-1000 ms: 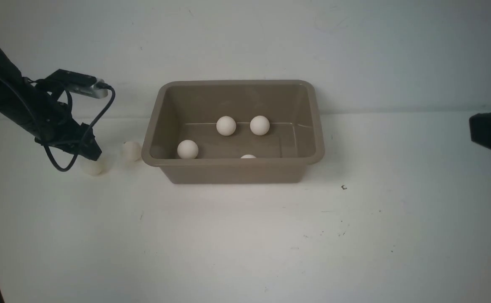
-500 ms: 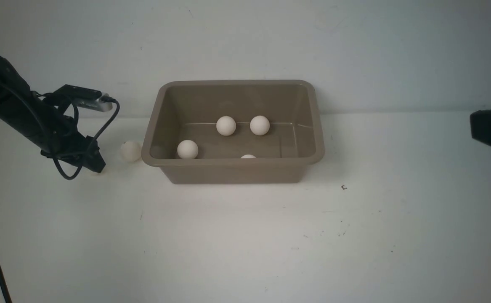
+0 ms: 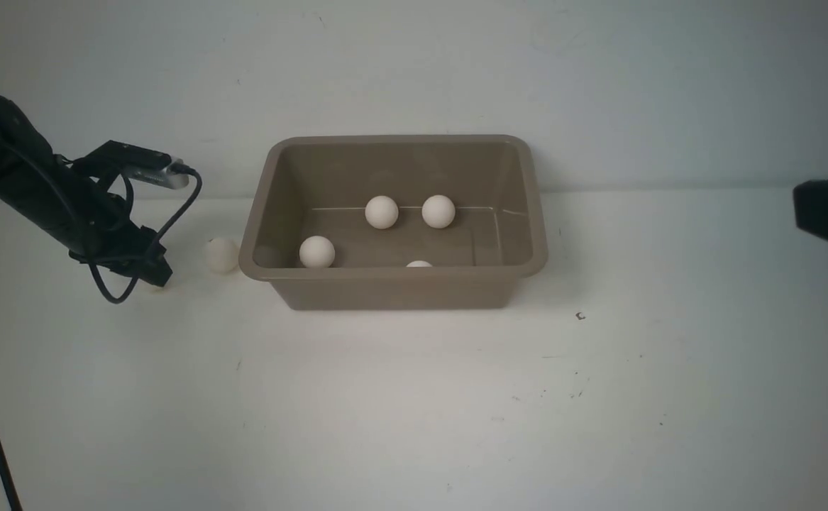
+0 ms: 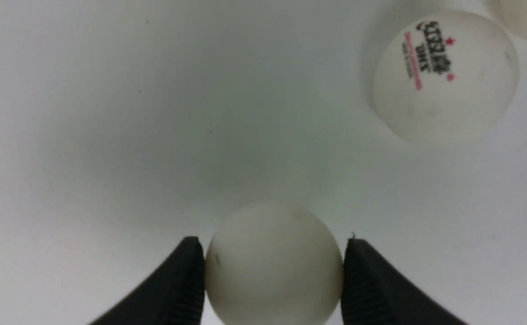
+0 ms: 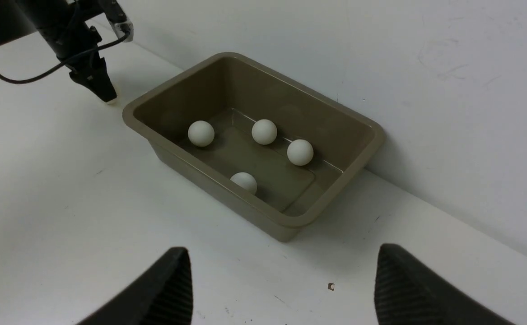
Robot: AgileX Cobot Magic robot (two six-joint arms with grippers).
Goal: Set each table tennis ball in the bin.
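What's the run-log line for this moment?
left gripper: shut on ball, left of bin | right gripper: open, empty | bin: four balls inside | loose ball: on table beside bin

Fourth ball [image 3: 418, 264] in the bin [image 3: 392, 291], mostly behind its near wall

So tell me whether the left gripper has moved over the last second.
Yes: left of the bin, the left gripper sank to the table and closed on a ball.

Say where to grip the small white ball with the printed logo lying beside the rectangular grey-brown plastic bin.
Probably across the widest middle of the small white logo-printed ball, from straight above. It is round; the grey-brown plastic bin stands close beside, so set the jaws along that wall.
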